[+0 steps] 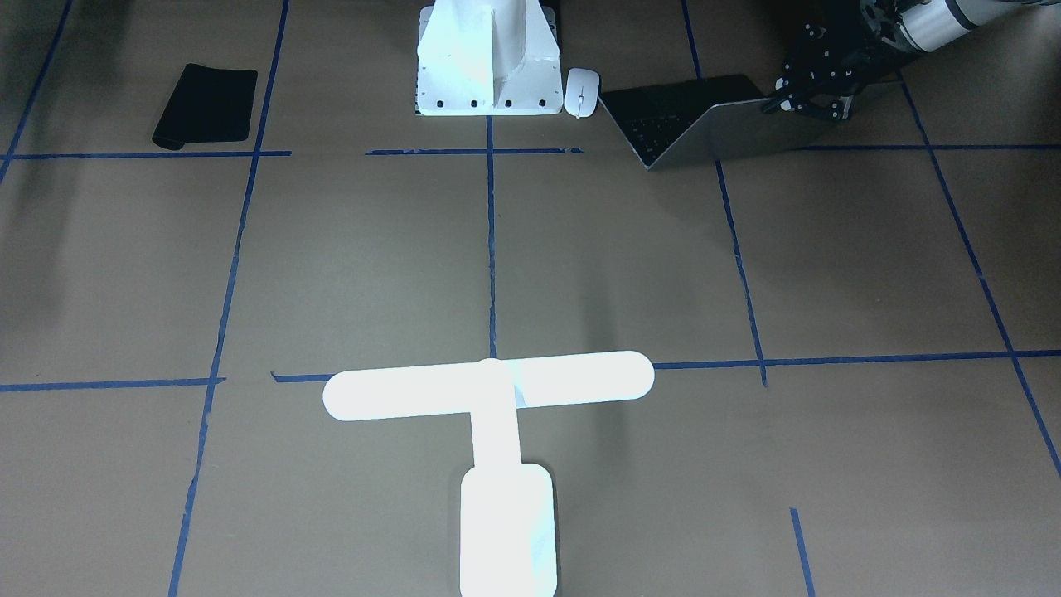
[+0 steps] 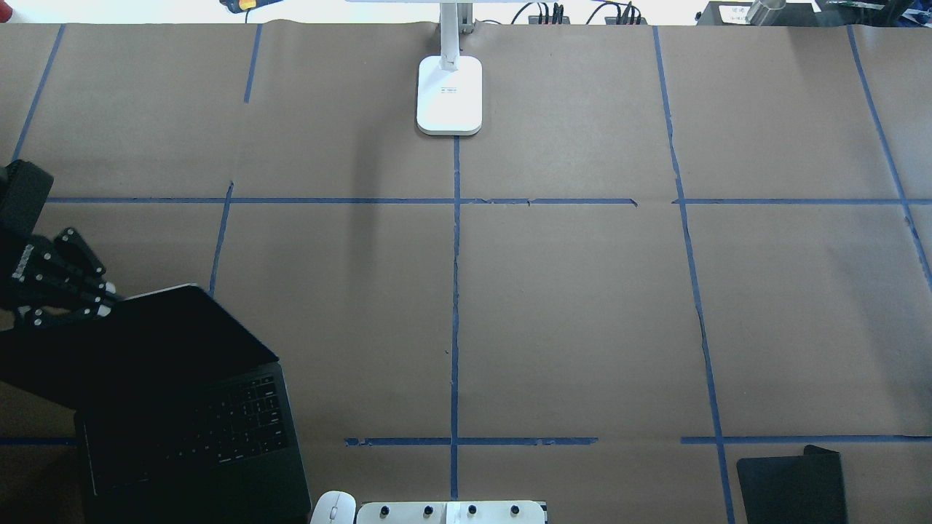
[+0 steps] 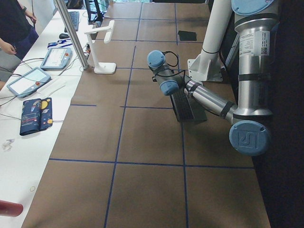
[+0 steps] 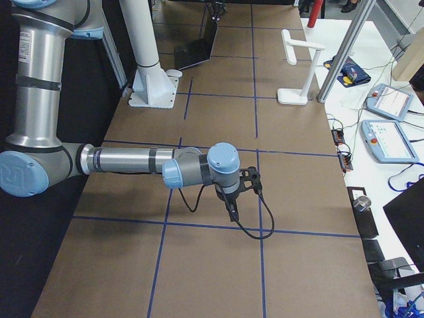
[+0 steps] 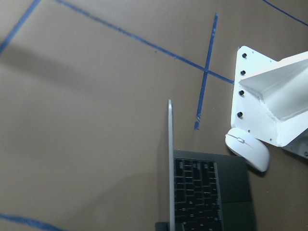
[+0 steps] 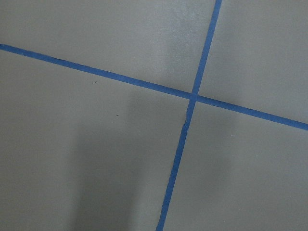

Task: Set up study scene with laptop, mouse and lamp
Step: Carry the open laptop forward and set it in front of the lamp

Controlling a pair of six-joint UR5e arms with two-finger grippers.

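- The white bolted pedestal [image 1: 485, 75] serves as the reference point. The mouse [image 1: 582, 91] lies against its foot on the robot's left side, not yet brought out into the work area.
- Just past the mouse, on the same side, the laptop [image 1: 704, 120] sits skewed to the tape lines with its lid partly raised.
- At the lid edge farthest from the pedestal, the left gripper [image 1: 808, 95] has its fingers drawn together on the thin top rim. That grip probably lets the arm swing the lid or drag the whole machine.
- Well apart from the pedestal on the robot's right lies a black mat [image 1: 207, 106], flat and untouched.
- Farther out on that side, the right gripper [image 4: 235, 205] hangs over a blue tape crossing, holding nothing visible. Its fingers are wide apart.
- Farthest from the pedestal, straight across the table, the lamp [image 1: 496, 390] stands unlit on its base, apparently already in place.
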